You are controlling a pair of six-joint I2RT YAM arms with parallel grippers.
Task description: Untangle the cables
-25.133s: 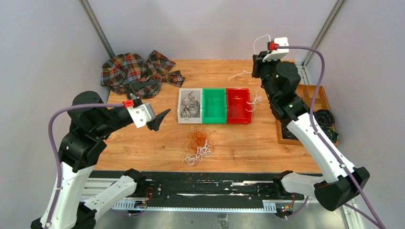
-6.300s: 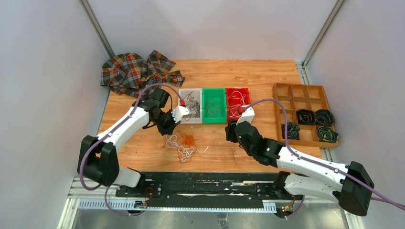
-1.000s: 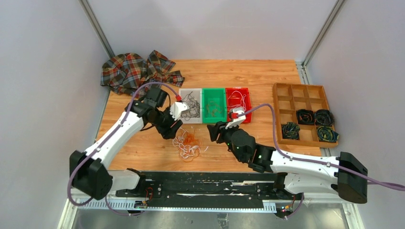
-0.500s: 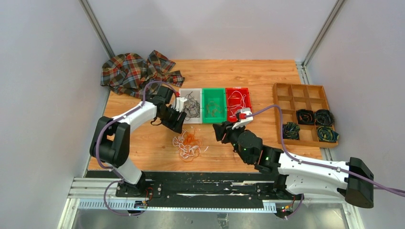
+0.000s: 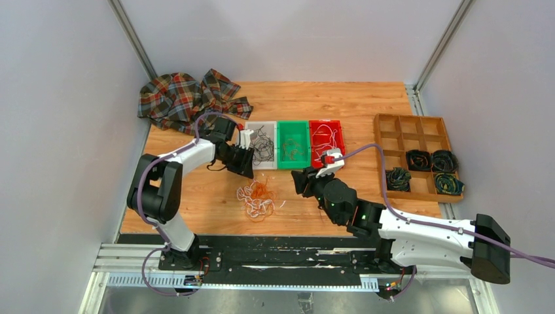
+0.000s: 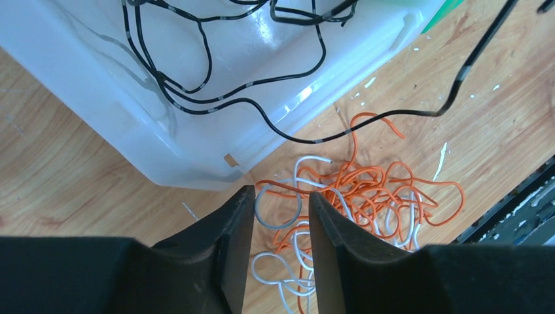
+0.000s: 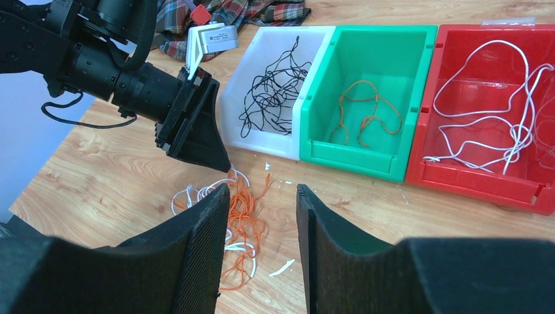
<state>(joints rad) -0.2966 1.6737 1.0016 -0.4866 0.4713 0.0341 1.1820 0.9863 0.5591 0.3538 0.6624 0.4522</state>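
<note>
Hovering beside the tangle, both jaws parted and empty

We see the left jaws parted a narrow way, holding nothing and touching nothing. In the left wrist view, the gap between them shows the tangle of orange and white cables (image 6: pixel 353 196). It lies on the tabletop (image 6: pixel 78 163) just in front of the white bin (image 6: pixel 196 150). One black cable (image 6: pixel 314 139) sticks up inside that bin.

The right jaws are also parted and empty, hanging above the tabletop near the tangle's right side.

The left arm (image 5: pixel 190 154) is folded tight, with its wrist at the white bin's near left corner, pointing down toward the tangle. The right arm (image 5: pixel 406 226) lies low, stretched from the right edge toward the centre.

An orange cable sits in the green bin (image 7: pixel 347 157), and white cables sit in the red bin (image 7: pixel 478 180).

Both wrist views hide part of the tangle behind the jaws, and we cannot tell how its strands knot.
</note>
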